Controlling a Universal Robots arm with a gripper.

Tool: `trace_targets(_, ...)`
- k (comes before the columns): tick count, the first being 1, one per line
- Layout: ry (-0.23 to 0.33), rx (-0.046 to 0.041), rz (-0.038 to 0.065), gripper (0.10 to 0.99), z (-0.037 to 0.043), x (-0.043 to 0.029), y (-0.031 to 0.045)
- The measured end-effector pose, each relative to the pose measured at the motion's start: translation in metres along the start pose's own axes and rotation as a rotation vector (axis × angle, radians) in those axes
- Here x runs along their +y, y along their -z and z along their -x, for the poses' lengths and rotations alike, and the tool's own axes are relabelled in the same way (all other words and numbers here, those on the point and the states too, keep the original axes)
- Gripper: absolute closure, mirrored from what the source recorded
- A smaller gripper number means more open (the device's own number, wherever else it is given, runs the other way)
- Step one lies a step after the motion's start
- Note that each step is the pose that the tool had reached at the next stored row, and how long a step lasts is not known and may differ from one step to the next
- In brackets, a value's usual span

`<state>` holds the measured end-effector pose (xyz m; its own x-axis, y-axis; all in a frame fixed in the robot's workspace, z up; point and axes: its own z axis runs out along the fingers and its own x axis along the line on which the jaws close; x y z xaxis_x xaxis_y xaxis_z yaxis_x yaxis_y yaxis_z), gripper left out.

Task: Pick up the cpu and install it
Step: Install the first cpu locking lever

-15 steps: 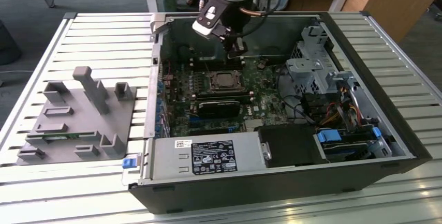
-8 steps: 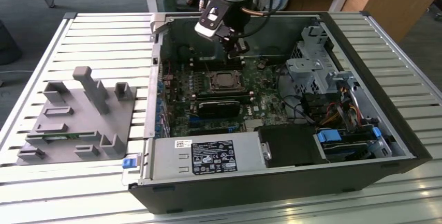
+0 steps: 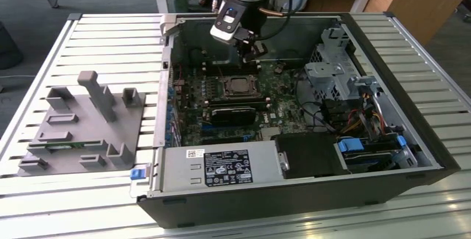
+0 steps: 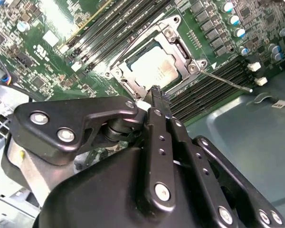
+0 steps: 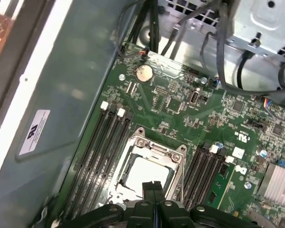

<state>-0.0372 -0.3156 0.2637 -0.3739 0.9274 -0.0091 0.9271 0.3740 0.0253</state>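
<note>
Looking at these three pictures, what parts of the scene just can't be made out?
- The cpu in the first wrist view: its near edge is covered by the end effector, whose fingers look pressed together.
- Whether the cpu is fully seated in the socket: not clear in either wrist view.
- In the exterior view, the cpu is too small to judge.
- The grey holder: its slots' contents are unclear.

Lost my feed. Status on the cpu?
Pincer shut, empty, above the socket. Cpu seated in the open socket frame. Nothing in between.
</note>
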Motion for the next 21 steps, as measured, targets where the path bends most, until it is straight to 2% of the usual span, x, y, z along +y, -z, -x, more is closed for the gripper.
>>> trace_targets(4, 0.005, 0.0002, 0.000, 0.980, 0.0000, 0.0002, 0.0064)
trace_targets(6, 0.016, 0.0006, 0.000, 0.980, 0.0000, 0.0002, 0.0073)
trace_targets(15, 0.173, 0.0044, 0.002, 0.980, 0.0000, 0.0001, 0.0071)
trace_targets(21, 0.239, 0.0061, 0.002, 0.980, 0.0000, 0.0001, 0.0070)
